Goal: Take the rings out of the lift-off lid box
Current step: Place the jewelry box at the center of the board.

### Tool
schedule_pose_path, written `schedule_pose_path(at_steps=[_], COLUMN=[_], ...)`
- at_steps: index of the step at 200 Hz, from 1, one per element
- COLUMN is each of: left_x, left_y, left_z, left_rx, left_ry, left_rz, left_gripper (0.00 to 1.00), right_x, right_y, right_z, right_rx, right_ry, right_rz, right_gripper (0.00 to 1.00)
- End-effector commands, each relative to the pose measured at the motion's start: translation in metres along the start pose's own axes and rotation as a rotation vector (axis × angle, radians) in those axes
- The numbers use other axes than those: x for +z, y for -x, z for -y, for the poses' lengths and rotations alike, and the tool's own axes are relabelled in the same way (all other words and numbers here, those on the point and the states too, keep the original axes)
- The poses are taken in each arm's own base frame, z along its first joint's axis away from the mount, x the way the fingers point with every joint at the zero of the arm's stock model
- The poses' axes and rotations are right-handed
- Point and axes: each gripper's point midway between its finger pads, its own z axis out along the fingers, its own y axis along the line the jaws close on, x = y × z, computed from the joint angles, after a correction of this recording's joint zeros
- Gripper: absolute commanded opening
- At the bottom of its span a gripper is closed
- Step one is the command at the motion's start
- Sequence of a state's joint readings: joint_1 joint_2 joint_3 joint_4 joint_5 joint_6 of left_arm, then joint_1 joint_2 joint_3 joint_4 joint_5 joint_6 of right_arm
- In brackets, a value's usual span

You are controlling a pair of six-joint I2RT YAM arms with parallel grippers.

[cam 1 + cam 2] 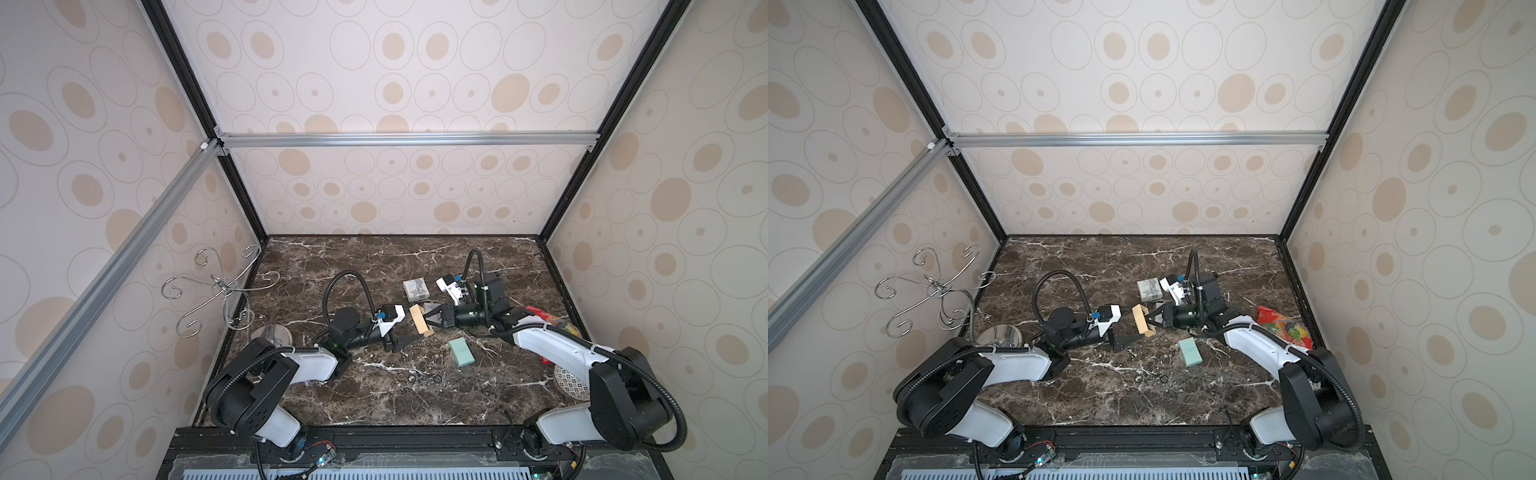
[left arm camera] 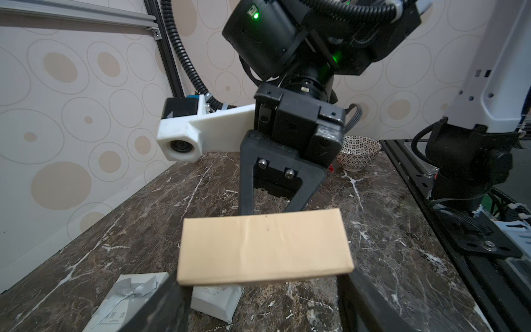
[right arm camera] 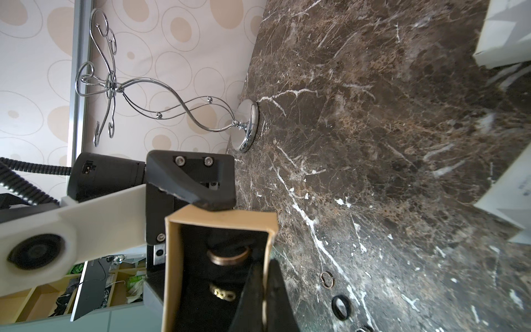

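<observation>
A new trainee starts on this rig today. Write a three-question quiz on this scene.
1. How many rings lie loose on the table?
2. True or false: the tan box is empty.
3. The right fingers are: A wide open; B shut; C out of view.

Key:
1. Three.
2. False: an inner ring shows in it.
3. B.
</observation>
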State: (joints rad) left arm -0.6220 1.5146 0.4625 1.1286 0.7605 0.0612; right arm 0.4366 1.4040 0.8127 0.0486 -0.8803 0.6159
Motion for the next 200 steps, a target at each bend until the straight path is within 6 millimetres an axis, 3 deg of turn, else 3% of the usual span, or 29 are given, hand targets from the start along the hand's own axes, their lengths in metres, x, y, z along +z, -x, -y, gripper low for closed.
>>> schedule_pose_path(at_steps=[1,83,96,126,139,165,200], left_x=[0.002,0.001,0.002,-0.001,-0.004,-0.012,-0.022], left_y=[0.016,0.015,0.015,0.015,0.013,0.012,0.016], left_z=[0.006,0.006,0.006,0.0,-0.003,-0.01,-0.018], left_rx=[0.043,0.055,0.052,0.052,0.052,0.053,0.015], left_ry=[-0.015,-0.019,-0.017,0.022,0.051,0.106,0.171], left_rz=[0.048,0.056,0.054,0.029,-0.007,-0.092,-0.128], left_gripper=[0.57,0.6,0.66,0.94,1.0,1.0,1.0], right_x=[-0.003,-0.012,-0.013,-0.017,-0.022,-0.034,-0.032], right_y=[0.004,0.003,0.003,0.003,0.0,0.0,0.006], right_z=[-0.019,-0.018,-0.017,-0.011,-0.004,0.019,0.022], right_rx=[-0.081,-0.1,-0.106,-0.151,-0.206,-0.377,-0.701], right_ry=[0.031,-0.031,-0.039,-0.112,-0.183,-0.358,-0.382], right_rz=[-0.003,0.023,0.023,-0.007,-0.043,-0.118,-0.181], right_gripper=[0.0,0.0,0.0,0.0,0.0,0.0,0.0])
